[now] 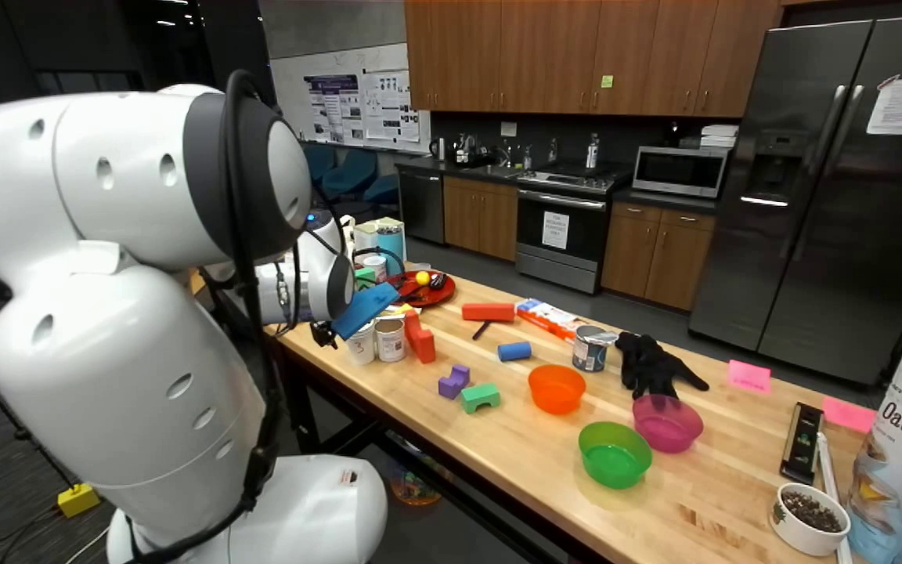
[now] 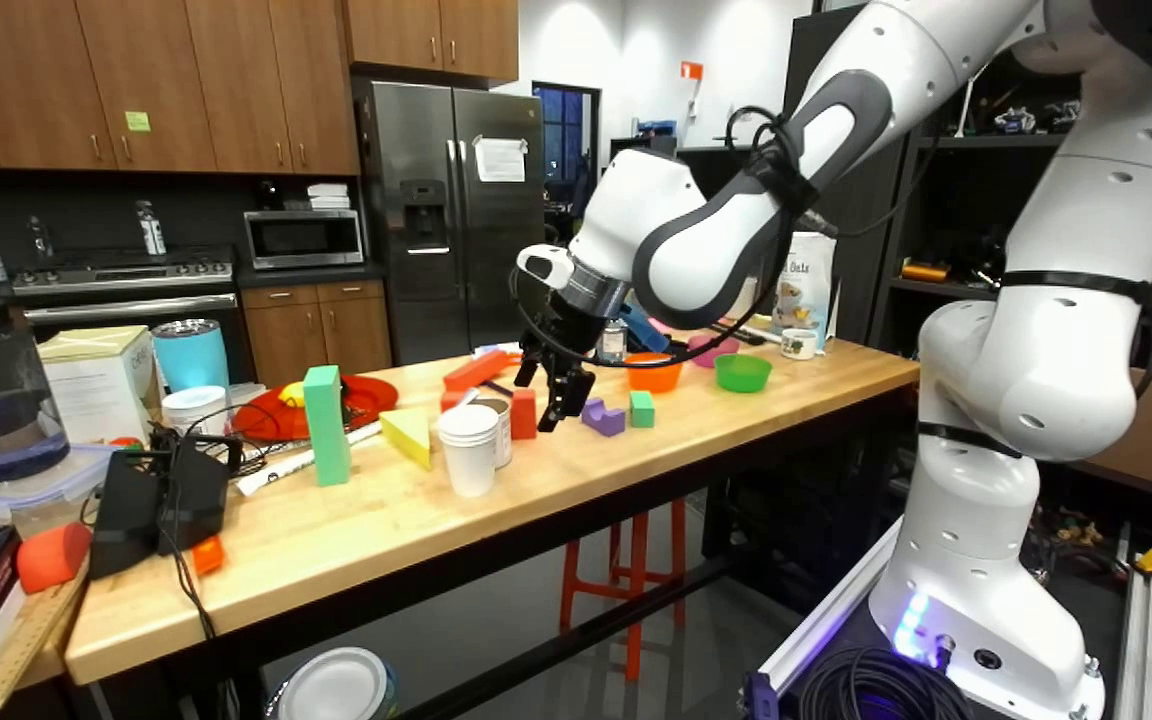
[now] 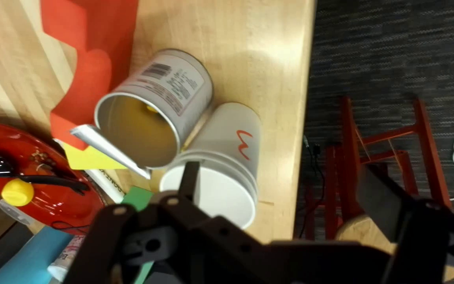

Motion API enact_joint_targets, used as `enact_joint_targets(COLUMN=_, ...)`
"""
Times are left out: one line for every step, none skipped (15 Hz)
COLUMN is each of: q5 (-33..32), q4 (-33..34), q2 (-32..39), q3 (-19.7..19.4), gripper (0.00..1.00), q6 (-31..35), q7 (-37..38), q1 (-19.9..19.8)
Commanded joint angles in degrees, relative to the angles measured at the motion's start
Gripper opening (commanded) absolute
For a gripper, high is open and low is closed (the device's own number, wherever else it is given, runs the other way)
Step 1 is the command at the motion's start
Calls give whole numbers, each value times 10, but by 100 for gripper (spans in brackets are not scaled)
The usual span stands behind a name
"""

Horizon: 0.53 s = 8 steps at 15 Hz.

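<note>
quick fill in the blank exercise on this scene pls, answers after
1. In the wrist view, the pincer is not shut but ____.
2. The digit on the white cup, beside the opened can, is ____.
3. The small round object on the red plate is coloured ____.
4. The large printed word on the bag is ____.

Missing words: open; 3; yellow; Oats.

Your arm point(image 1: 122, 376) is bent and it reaches outward from its base point(image 2: 976, 620), with the forearm point(image 2: 901, 50) sloping down toward the wrist point(image 2: 591, 290). Your gripper point(image 3: 281, 179) hangs at a tilt, directed obliquely downward. In the wrist view you can observe its two fingers point(image 3: 380, 203), which stand widely apart, with a large gap between them.
</note>
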Motion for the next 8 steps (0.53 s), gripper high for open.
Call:
enact_joint_targets(q5=43, q4=43, q2=44, q3=-48, gripper=100, q6=2, q7=-132, q1=-5)
enact_joint_targets(q5=68, q4=55, q2=54, q3=-58, gripper=100, q6=0, q7=-175, q1=-5)
enact_joint_targets(q5=79, q4=67, q2=64, q3=-90, gripper=100, q6=-4, q7=-206, q1=16)
enact_joint_targets(q5=100, q4=77, q2=72, q3=-99, gripper=100, q6=-7, q7=-238, q1=18)
enact_joint_targets(q5=116, q4=88, q2=78, q3=-109, gripper=100, q6=-11, q7=-269, q1=21)
enact_joint_targets(q5=134, q4=98, q2=85, q3=-117, gripper=100, q6=-14, q7=-298, q1=24)
enact_joint_targets(q5=151, q4=108, q2=94, q3=-122, gripper=100, q6=-18, q7=-328, q1=26)
enact_joint_targets(q5=164, q4=119, q2=100, q3=-127, gripper=100, q6=-25, q7=-358, q1=27)
